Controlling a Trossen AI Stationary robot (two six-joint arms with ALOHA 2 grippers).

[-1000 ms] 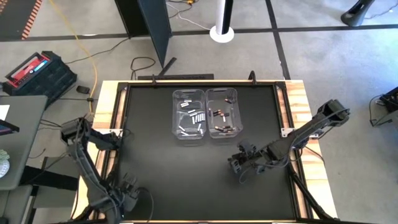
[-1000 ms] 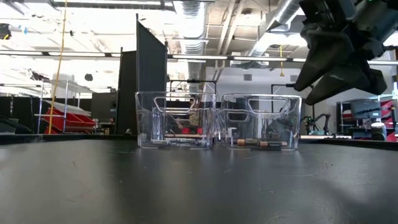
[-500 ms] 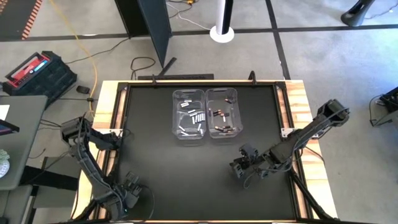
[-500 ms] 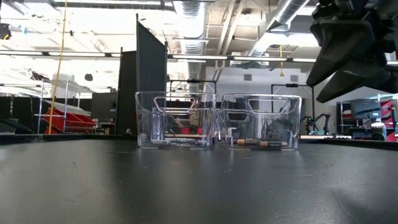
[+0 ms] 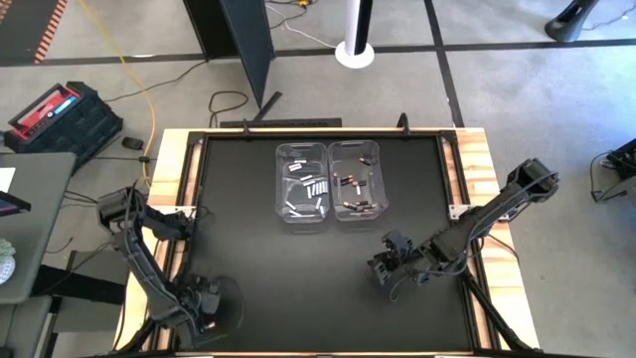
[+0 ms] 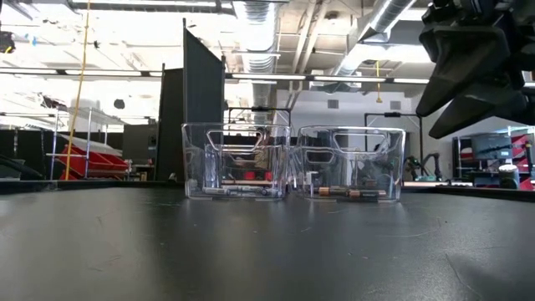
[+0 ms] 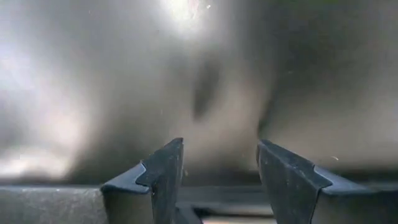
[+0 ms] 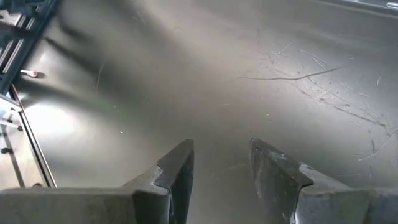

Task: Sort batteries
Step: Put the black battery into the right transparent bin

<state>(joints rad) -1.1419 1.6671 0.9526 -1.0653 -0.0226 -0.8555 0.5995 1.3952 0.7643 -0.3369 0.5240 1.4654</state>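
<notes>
Over the last second the right gripper (image 5: 383, 276) retreats a little from the bins toward the table's near right part and rises; in the low view it now hangs high at the right edge. The left gripper (image 5: 207, 303) shifts slightly at the near left corner. Both sets of fingers are spread with nothing between them: the wrist views show only bare black table (image 5: 248, 249) past the tips.

The batteries sit in two clear bins at the table's far centre: silvery-white cells (image 5: 310, 189) in the left bin (image 5: 281, 184), dark copper-toned cells (image 5: 356, 194) in the right bin (image 5: 383, 184). No loose cell shows on the table, so sorting looks finished or nearly so, with the arms likely pulling back.

Hard to make out: individual cells are too small to count, and stray mixing inside either bin cannot be ruled out. The low view cuts off most of the right arm.
</notes>
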